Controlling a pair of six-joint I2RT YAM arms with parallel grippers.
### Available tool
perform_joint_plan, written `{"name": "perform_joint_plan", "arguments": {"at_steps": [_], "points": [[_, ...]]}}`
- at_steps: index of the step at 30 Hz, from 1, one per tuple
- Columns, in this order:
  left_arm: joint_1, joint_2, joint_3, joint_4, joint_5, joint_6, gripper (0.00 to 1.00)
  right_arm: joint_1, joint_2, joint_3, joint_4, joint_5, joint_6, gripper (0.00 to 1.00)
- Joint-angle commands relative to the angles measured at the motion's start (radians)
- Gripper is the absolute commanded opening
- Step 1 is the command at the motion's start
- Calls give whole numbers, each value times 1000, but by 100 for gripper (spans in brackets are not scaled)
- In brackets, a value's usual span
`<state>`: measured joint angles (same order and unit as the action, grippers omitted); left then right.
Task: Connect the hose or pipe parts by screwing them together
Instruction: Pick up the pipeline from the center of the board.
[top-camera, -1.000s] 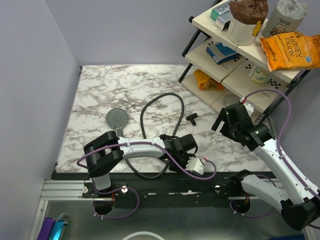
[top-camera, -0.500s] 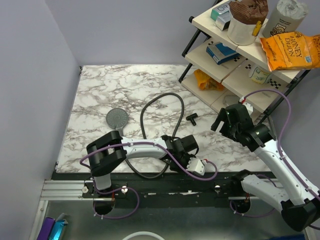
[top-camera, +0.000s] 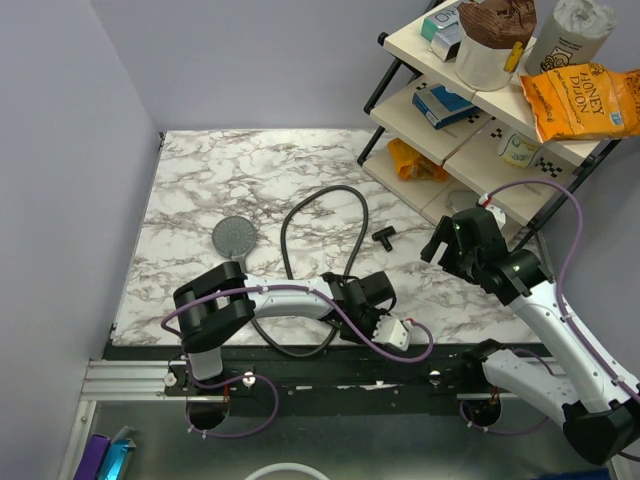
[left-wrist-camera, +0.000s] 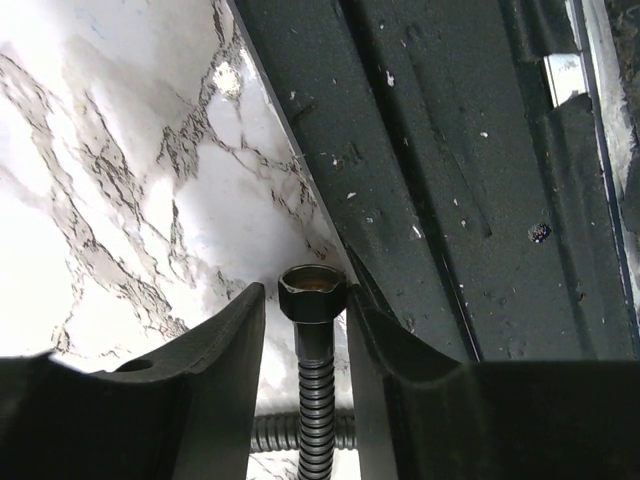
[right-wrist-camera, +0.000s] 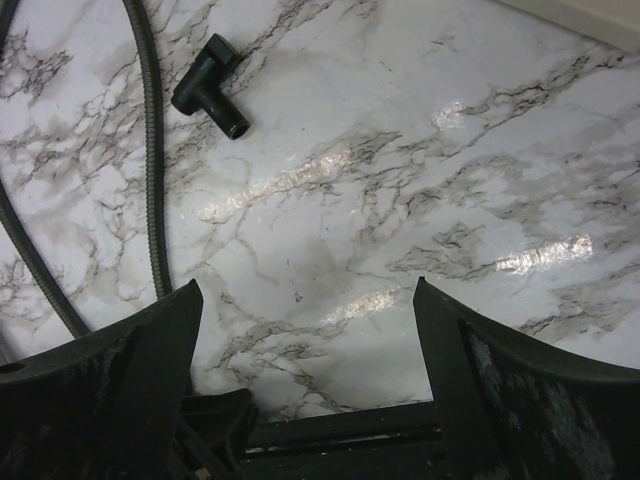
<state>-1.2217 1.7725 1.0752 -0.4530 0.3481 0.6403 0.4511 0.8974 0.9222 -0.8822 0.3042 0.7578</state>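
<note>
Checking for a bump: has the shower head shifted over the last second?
No. The shower head keeps its spot against the marble table veins and the hose.

Dark grey shower head (top-camera: 235, 238), black hose (top-camera: 335, 187), purple cables (top-camera: 535, 182), white grey-veined marble table (top-camera: 200, 180).

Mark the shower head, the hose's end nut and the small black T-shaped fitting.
shower head (top-camera: 234, 237), top view, centre of its round face.
hose end nut (left-wrist-camera: 312, 293), left wrist view, side of the hexagonal nut.
black T-shaped fitting (right-wrist-camera: 208, 88), right wrist view, where its arms join.
</note>
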Motion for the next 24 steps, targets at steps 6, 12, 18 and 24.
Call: {"name": "perform_joint_plan", "arguments": {"at_steps": [6,12,18,24], "points": [[-13,31,-23,39,-11,-1,34,-3,-11,-22,14,-13,-12,94],[-13,24,-57,39,-15,1,38,-3,-11,-14,12,-10,-12,94],[-13,21,-83,43,-43,4,47,-3,-6,-11,14,-16,-12,94],[-13,30,-70,36,-43,5,49,-3,-14,-6,12,-20,-14,94]]}}
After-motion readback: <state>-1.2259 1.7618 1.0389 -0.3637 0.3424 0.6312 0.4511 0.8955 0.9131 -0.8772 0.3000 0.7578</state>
